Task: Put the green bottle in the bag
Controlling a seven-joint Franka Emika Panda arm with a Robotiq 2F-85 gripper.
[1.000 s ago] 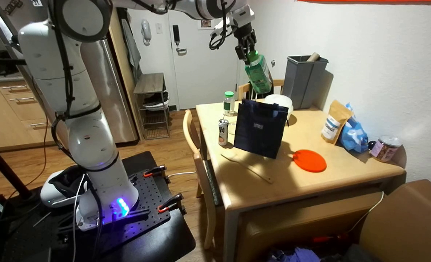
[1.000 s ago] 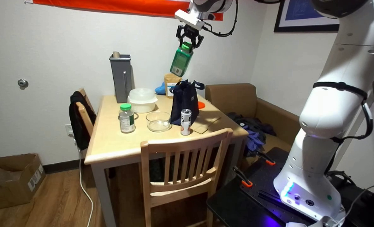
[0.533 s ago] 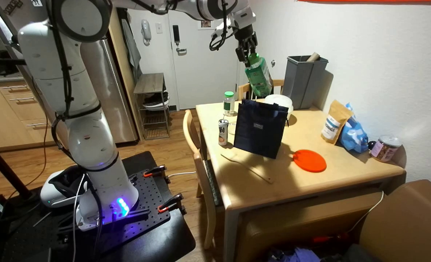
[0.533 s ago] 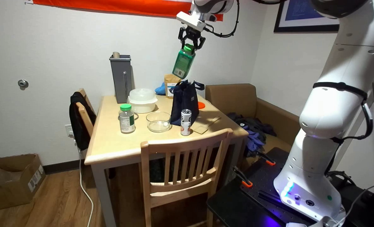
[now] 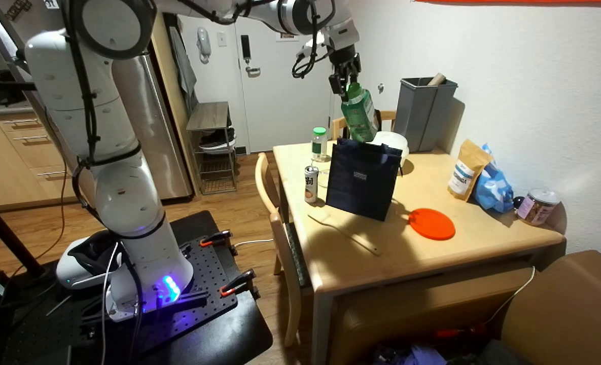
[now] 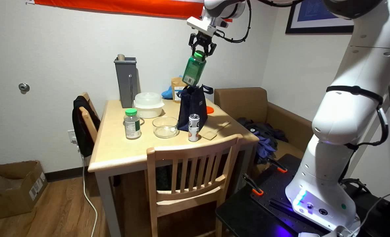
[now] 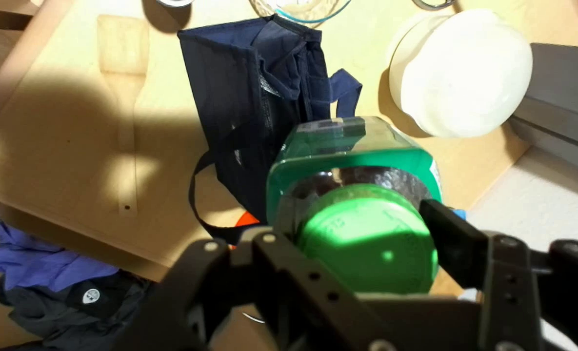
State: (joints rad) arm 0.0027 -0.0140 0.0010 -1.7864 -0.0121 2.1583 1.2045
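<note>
While the tool (image 6: 199, 55) holds the green bottle (image 6: 194, 70) by its capped end, the bottle hangs tilted above the bag (image 5: 363, 182) in both exterior views, its base close to the upper rim; whether they touch I cannot tell. Bottle label and pale bag lettering are too fine to read; the can (image 5: 311, 184) bears bold dark characters. It stands near an edge of the surface (image 5: 424, 177), which holds a flat orange-red disc between bag and kraft pouch (image 5: 467, 170).
</note>
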